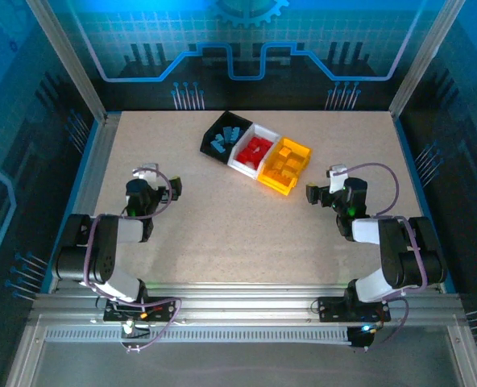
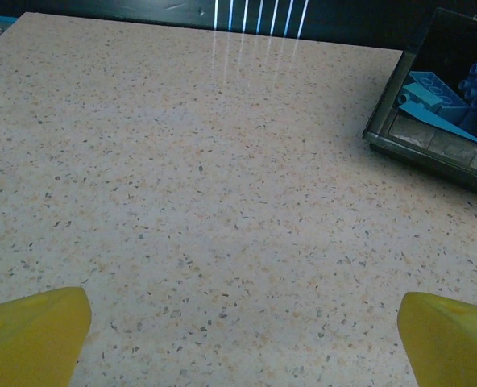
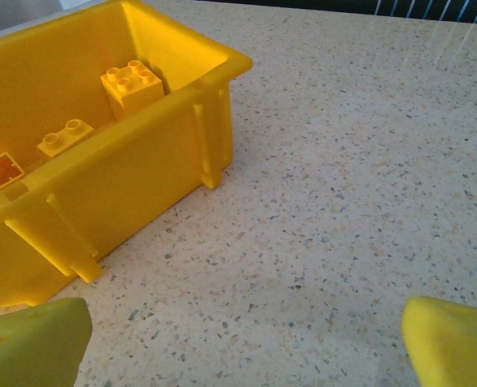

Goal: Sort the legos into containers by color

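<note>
Three joined containers stand at the back middle of the table. The black bin (image 1: 209, 146) holds blue legos (image 1: 225, 141), the white bin (image 1: 242, 166) holds red legos (image 1: 257, 148), and the yellow bin (image 1: 276, 185) holds yellow legos (image 1: 288, 164). My left gripper (image 1: 172, 189) is open over bare table, well left of the bins. In the left wrist view the gripper (image 2: 242, 339) is empty, with the black bin (image 2: 432, 149) and its blue legos (image 2: 444, 101) far right. My right gripper (image 1: 312, 193), seen close in the right wrist view (image 3: 246, 347), is open and empty just right of the yellow bin (image 3: 134, 185), which holds yellow legos (image 3: 131, 85).
The speckled tabletop (image 1: 246, 234) stretches between both arms and in front of the bins. Metal frame posts and blue walls (image 1: 89, 97) bound the table on the sides and back.
</note>
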You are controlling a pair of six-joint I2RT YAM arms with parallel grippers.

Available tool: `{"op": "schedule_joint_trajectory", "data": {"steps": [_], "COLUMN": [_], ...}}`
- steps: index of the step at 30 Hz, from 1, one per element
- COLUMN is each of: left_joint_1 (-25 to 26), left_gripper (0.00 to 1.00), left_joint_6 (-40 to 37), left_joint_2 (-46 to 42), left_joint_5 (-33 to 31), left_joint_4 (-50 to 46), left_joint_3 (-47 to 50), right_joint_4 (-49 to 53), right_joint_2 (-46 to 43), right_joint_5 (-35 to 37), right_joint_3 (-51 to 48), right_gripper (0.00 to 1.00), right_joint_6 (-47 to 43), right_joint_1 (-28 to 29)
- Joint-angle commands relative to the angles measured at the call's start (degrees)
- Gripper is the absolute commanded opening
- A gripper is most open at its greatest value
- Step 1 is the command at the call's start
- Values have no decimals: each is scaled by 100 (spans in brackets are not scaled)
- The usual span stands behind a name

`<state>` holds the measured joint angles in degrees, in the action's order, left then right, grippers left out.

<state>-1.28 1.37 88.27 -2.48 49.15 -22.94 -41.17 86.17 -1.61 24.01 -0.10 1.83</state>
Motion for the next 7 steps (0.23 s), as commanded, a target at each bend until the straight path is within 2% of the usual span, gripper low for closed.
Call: {"op": "schedule_joint_trajectory", "data": {"steps": [1, 7], "left_joint_1": [9, 14], "left_gripper": [99, 99], "left_joint_6": [-93, -93], "left_joint_2": [15, 19], "left_joint_5": [156, 151], "left_joint_4": [240, 240], "left_joint_3": [70, 73], "right_joint_4": [-185, -184], "right_joint_2": [12, 14], "right_joint_5": [104, 98], "right_joint_3": [89, 91], "right_gripper": [100, 100], "right_joint_6": [-83, -84], "right_joint_1": [65, 67]}}
